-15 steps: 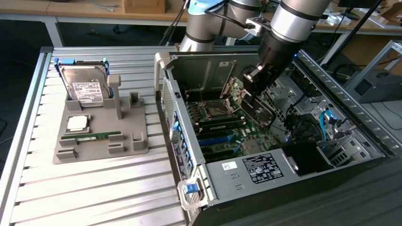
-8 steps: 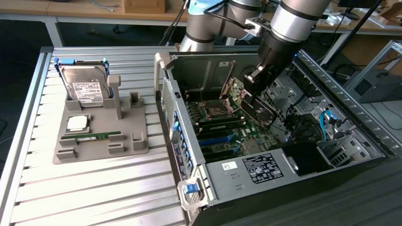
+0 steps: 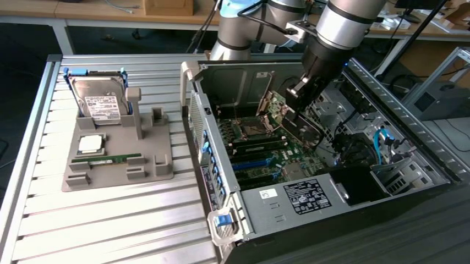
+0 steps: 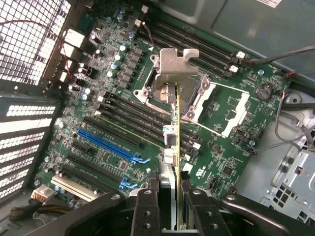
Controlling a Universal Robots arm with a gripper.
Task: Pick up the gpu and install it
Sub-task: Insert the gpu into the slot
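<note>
My gripper [image 3: 292, 100] is inside the open computer case [image 3: 294, 203], above the motherboard [image 4: 231, 147], and is shut on the gpu [image 3: 274, 108]. In the wrist view the gpu [image 4: 176, 142] shows edge-on as a thin green board. It is clamped between my two black fingers [image 4: 146, 211], and its silvery end bracket [image 4: 174, 64] points away from me over the processor socket. The card hangs above the board, apart from the slots. A blue expansion slot [image 4: 106, 145] lies to one side of it.
A grey holder [image 3: 118, 176] on the slatted table at the exterior view's left carries a silver hard drive [image 3: 100, 102], a processor chip [image 3: 89, 144] and a narrow green memory stick [image 3: 107, 158]. Case walls, a drive cage [image 3: 400, 165] and cables surround the motherboard.
</note>
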